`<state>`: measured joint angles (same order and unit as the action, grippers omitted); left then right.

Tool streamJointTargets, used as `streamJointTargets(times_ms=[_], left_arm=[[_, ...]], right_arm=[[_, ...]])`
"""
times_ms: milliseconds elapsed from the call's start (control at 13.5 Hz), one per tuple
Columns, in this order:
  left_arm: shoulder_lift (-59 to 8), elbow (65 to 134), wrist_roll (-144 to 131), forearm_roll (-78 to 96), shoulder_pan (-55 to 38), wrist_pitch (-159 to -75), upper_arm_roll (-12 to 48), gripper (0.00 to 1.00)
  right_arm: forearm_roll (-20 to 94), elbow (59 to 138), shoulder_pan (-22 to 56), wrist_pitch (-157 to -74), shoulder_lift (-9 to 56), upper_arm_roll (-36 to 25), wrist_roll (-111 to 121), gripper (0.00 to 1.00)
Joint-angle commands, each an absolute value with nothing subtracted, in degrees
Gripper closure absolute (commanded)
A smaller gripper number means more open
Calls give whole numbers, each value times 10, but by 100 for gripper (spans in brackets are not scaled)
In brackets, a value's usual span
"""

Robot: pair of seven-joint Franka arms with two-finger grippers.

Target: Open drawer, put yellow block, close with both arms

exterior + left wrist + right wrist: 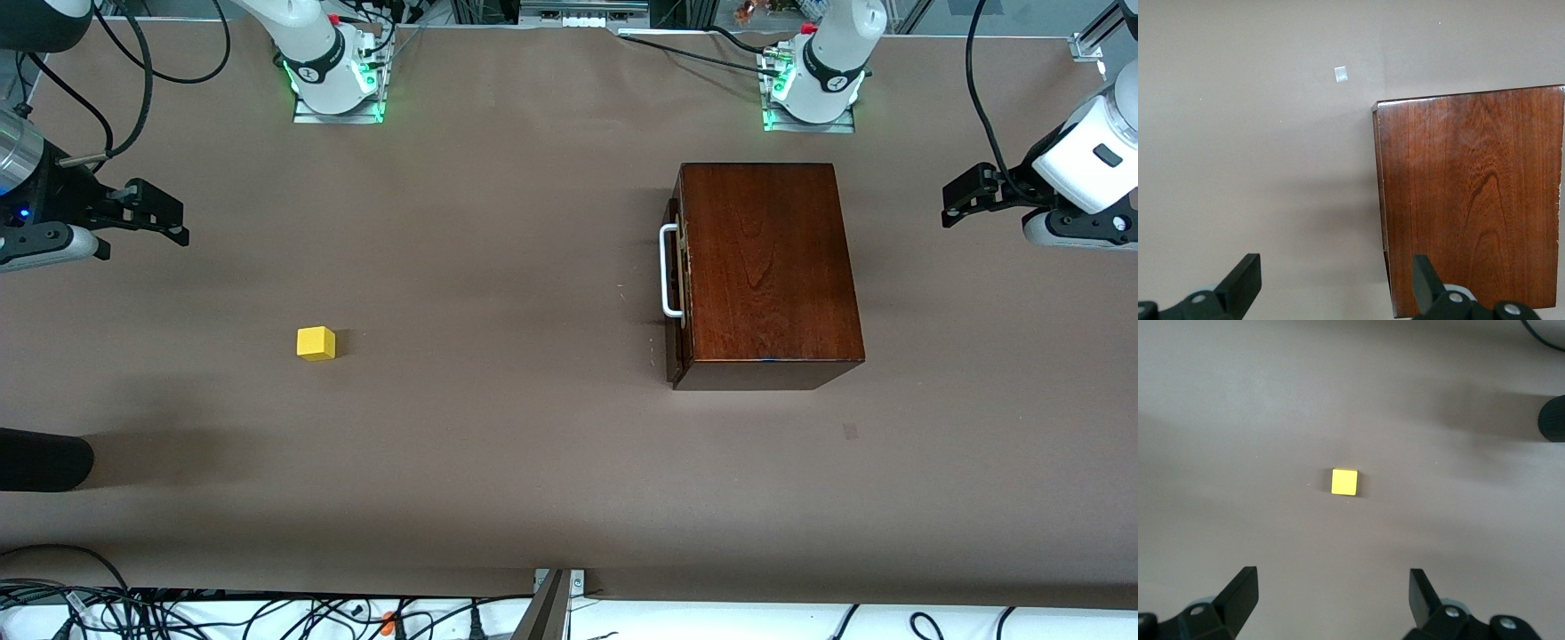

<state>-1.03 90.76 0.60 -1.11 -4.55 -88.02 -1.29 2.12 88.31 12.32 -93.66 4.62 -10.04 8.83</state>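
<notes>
The yellow block (316, 343) lies alone on the brown table toward the right arm's end; in the right wrist view the yellow block (1344, 482) sits ahead of the fingers. My right gripper (167, 215) (1331, 597) hangs open and empty above the table's end. The dark wooden box (769, 267) (1471, 200) stands toward the left arm's end. Its drawer (675, 293) is pushed in, and the white handle (669, 271) faces the block. My left gripper (953, 203) (1335, 283) hovers open and empty beside the box, at the side away from the handle.
A black cylinder (44, 460) (1551, 418) reaches in from the table edge, nearer the front camera than the block. A small pale mark (850, 431) (1341, 74) is on the table near the box. Both arm bases (333, 76) (813, 84) stand along the table's edge farthest from the camera.
</notes>
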Motion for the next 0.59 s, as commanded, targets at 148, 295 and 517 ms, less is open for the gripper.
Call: streamJointTargets(times_ms=[148,295,517], left_arm=[[-15,894,9,-30,-47,-877,-10,0],[-15,894,9,-31,-47,-877,-8,0],[-15,894,9,-31,-47,-875,-8,0]], right_arm=[[21,867,117,-928,52,-97,91,0],[21,867,117,-928,52,-97,91,0],[21,867,117,-928,52,-97,91,0]])
